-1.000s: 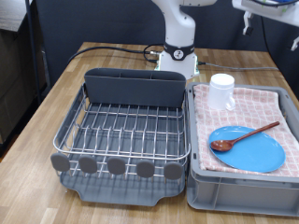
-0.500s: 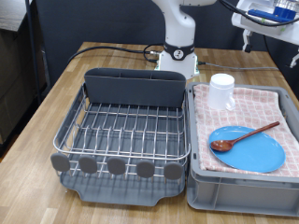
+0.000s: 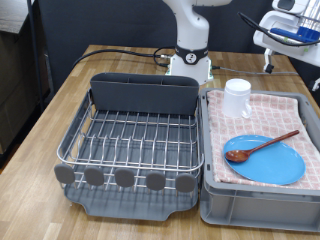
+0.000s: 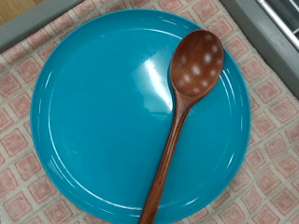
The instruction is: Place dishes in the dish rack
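The bright-blue plate (image 3: 278, 168) lies in the grey crate on pink checkered cloth, with the wooden spoon (image 3: 262, 147) resting across it. The white mug (image 3: 237, 97) stands upside down at the crate's far end. The dish rack (image 3: 130, 135), a silver wire grid in a dark tray, holds no dishes. My gripper (image 3: 293, 70) hangs high at the exterior view's top right, above the crate, its two dark fingers apart and nothing between them. The wrist view looks straight down on the plate (image 4: 93, 121) and the spoon (image 4: 182, 103); no fingers show there.
The grey crate (image 3: 210, 195) stands against the rack's side on the exterior view's right. A tall grey caddy (image 3: 145, 93) fills the rack's far end, round grey knobs (image 3: 122, 177) line its near edge. The robot base (image 3: 190, 62) and a black cable sit behind on the wooden table.
The gripper has come down and into view at the exterior view's top right. Plate, spoon, mug and rack have not moved.
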Controlling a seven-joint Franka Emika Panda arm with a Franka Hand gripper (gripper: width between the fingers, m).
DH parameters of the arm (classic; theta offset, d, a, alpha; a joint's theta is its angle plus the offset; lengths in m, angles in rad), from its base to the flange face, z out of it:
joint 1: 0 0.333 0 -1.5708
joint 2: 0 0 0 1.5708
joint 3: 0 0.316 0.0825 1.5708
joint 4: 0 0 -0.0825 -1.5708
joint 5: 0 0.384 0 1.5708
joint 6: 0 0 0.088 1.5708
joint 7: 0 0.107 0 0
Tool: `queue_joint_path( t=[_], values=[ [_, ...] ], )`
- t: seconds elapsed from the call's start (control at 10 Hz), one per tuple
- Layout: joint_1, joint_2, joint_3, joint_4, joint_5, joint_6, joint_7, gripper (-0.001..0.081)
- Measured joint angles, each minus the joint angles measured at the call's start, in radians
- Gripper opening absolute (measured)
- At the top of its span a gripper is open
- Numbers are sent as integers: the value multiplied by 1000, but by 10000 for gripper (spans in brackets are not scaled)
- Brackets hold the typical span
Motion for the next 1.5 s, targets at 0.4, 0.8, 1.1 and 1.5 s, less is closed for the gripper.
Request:
queue_joint_path(
  t=[0.4, 0.8, 1.1, 1.5],
  values=[
    [1, 98, -2, -1, -104, 86, 144, 803],
    [8, 195, -12, 0, -241, 129, 305, 803],
    [16, 244, -20, 3, -302, 135, 390, 803],
    [17, 275, -47, 5, -332, 145, 420, 803]
  ],
)
